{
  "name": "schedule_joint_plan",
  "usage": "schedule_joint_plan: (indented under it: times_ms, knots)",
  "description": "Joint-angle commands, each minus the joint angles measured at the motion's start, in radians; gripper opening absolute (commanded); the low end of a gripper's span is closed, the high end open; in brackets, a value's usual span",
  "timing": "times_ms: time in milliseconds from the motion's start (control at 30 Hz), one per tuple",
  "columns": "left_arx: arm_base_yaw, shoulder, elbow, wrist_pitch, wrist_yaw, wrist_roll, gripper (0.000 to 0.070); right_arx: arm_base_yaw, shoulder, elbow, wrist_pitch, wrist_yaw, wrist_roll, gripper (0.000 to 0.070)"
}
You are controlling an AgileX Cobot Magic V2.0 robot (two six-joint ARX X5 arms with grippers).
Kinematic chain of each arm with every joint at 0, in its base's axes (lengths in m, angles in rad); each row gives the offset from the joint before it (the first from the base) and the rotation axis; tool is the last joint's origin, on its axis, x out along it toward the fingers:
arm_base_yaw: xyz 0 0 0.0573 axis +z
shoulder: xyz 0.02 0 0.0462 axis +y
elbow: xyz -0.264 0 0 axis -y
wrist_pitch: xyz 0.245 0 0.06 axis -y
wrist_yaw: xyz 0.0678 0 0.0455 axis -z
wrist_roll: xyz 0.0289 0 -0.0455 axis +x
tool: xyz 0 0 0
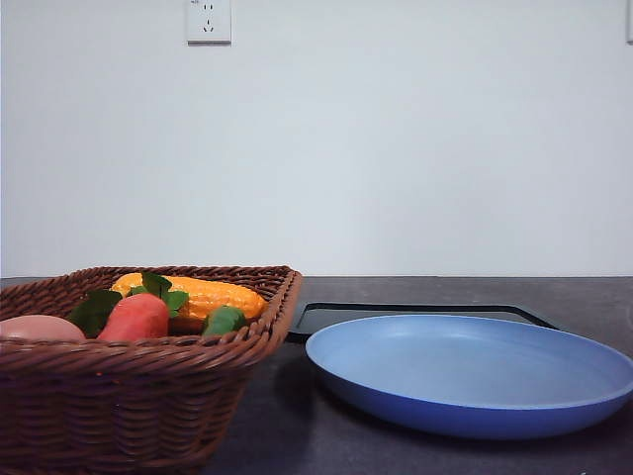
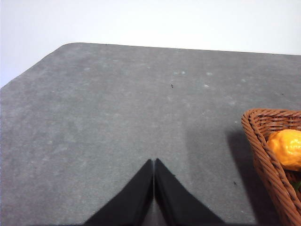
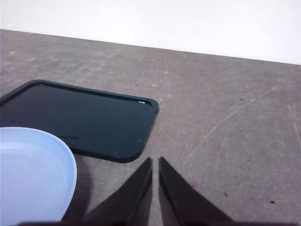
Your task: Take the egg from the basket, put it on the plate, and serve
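Egg [image 1: 38,327] in basket [image 1: 148,396] (beside carrot [image 1: 135,318], corn [image 1: 198,294]), both grippers [image 2: 154,162] [image 3: 155,160] pressed together

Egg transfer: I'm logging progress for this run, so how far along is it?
Nothing looks done yet. The egg lies in the basket beside the vegetables, and the plate is bare. Nothing is in hand: the left gripper and right gripper are both shut over bare table. Left: picking the egg, placing it on the plate, serving.
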Motion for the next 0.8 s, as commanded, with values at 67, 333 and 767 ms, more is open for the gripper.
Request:
schedule_joint_plan:
  times_ms: [67,333,767]
  knots:
    - [0.001,-0.002,-0.022,0.006,0.016,-0.122,0.0,0.003,-0.001,-0.006,0.006,-0.001,0.051,0.0]
    - [0.001,-0.002,-0.022,0.05,0.061,-0.483,0.0,0.003,-0.001,-0.006,0.129,-0.001,0.296,0.0]
    - [0.001,0.035,0.077,-0.054,0.129,-0.501,0.0,0.002,0.025,0.084,0.05,0.026,0.457,0.0]
